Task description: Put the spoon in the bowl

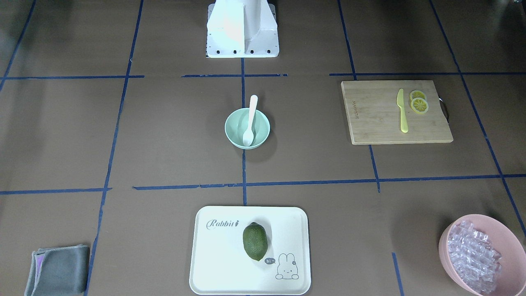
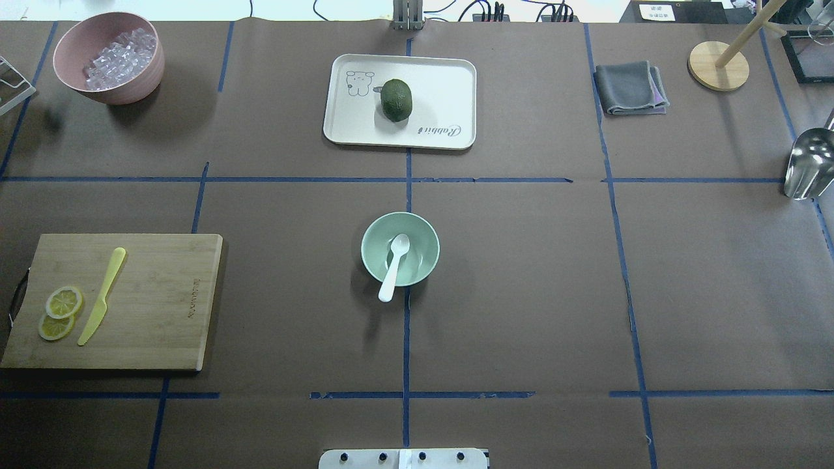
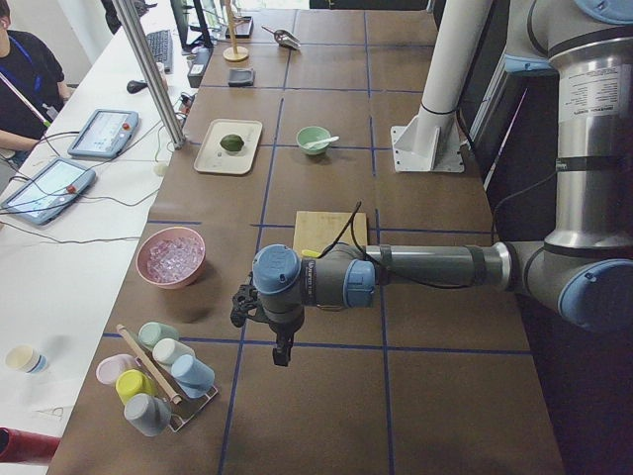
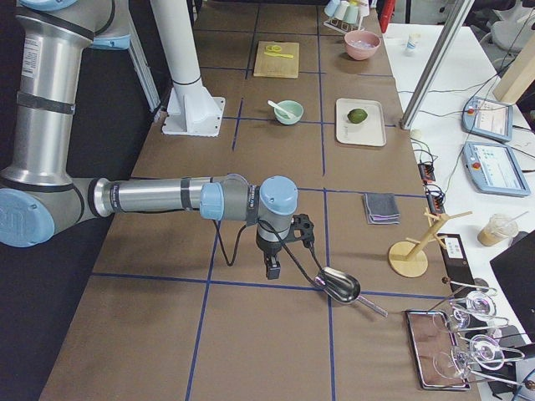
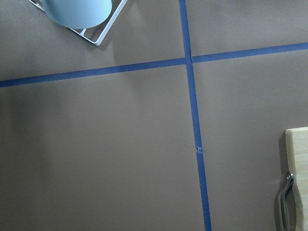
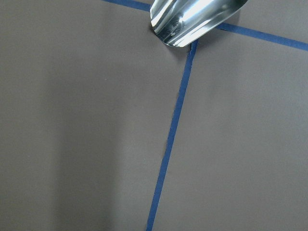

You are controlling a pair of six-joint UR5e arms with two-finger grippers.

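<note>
i read "rabbit" in script on the white tray, plus a small "hi~" bubble beside its bunny drawing. the cutting board has an engraved mark along one edge, too small for me to read.

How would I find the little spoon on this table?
In the middle of the brown table, on a blue tape line, sits a small mint-green bowl. The spoon rests in it, handle over the rim. It is white; the knife on the cutting board is yellow.
</note>
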